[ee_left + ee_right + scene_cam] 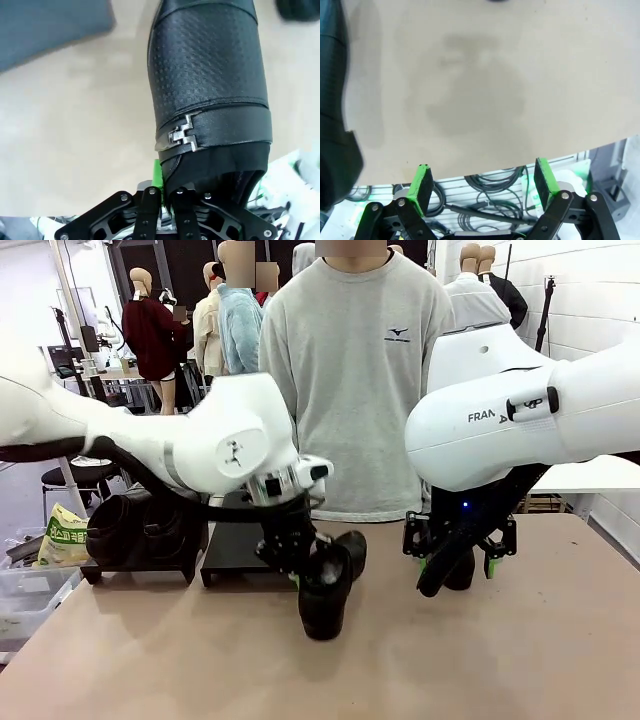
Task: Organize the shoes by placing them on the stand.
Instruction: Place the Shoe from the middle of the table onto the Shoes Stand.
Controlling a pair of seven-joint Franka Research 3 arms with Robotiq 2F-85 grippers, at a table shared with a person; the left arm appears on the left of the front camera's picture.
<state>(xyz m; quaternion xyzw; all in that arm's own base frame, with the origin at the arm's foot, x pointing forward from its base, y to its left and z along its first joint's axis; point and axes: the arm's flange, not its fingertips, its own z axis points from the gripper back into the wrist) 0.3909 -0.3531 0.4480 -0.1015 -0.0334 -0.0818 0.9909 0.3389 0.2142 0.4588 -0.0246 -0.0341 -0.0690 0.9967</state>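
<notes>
Shoe (210, 75): black leather-look, embossed grid texture, slight sheen. Buckle (182, 135): silver metal. Table (75, 125): smooth matt beige.

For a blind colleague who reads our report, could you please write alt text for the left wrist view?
The left gripper is shut on the opening rim of a black shoe, which stretches away from the camera above the beige table. A strap with a small metal buckle crosses the shoe's textured upper.
</notes>
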